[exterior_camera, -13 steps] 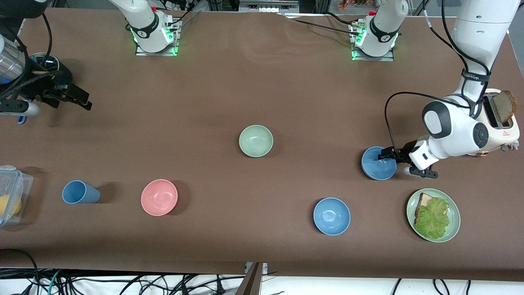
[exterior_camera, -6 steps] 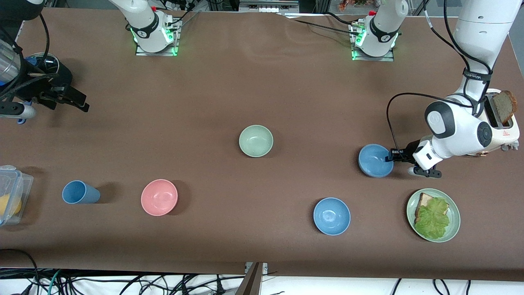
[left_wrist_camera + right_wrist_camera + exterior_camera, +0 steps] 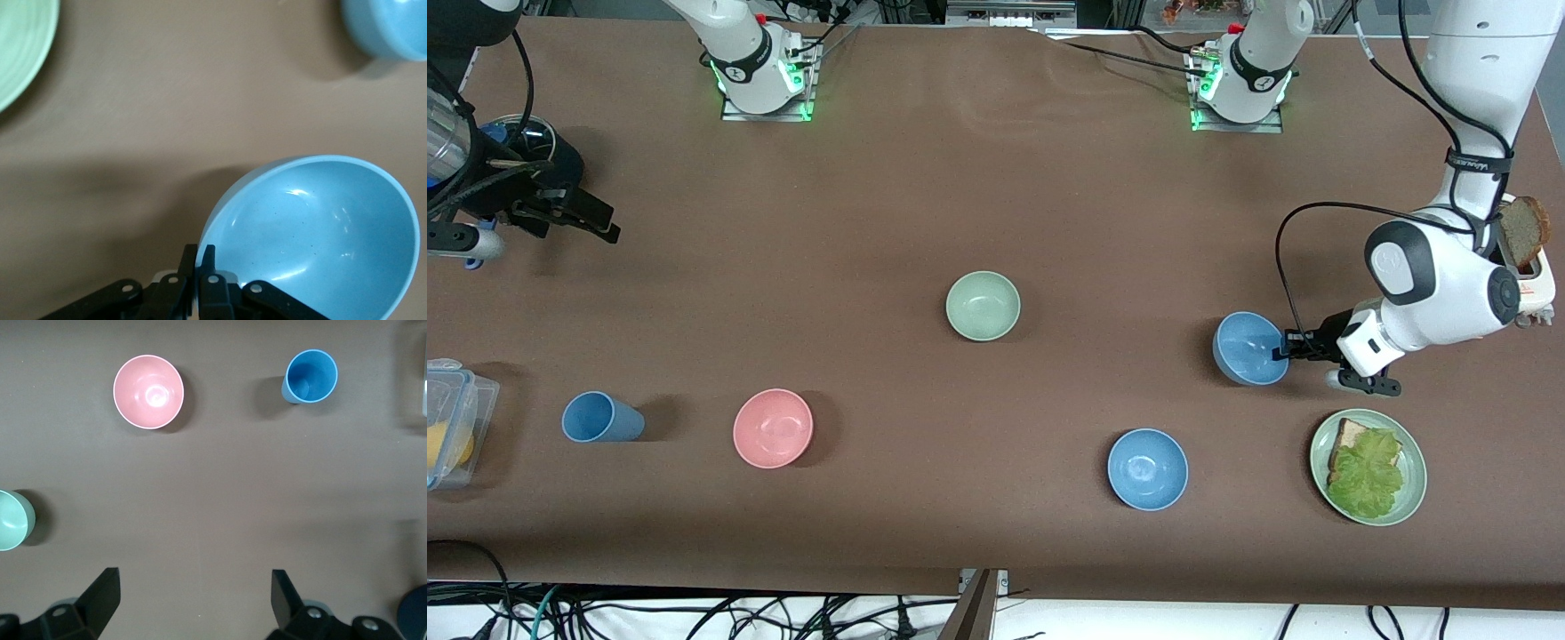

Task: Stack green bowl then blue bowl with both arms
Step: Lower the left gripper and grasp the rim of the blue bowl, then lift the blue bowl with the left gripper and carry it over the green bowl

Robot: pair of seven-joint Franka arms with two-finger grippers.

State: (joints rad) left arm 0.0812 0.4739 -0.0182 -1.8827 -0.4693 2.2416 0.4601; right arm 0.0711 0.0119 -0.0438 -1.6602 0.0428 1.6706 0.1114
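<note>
Left gripper (image 3: pixel 1282 348) at right-centre of the front view, fingers (image 3: pixel 200 263) pinched together on the rim of the blue bowl (image 3: pixel 1249 348), which tips up on that side; in the left wrist view the bowl (image 3: pixel 313 237) fills the lower right, rim clamped at bottom centre. Second blue bowl (image 3: pixel 1147 468) lower in frame, green plate (image 3: pixel 1368 467) at lower right. Green bowl (image 3: pixel 983 305) sits mid-frame, well apart from the held bowl. Right gripper (image 3: pixel 574 212) waits at the upper left edge, fingers (image 3: pixel 100 593) spread wide, holding nothing; pink bowl (image 3: pixel 773 428) and blue cup (image 3: pixel 600 417) lower left.
</note>
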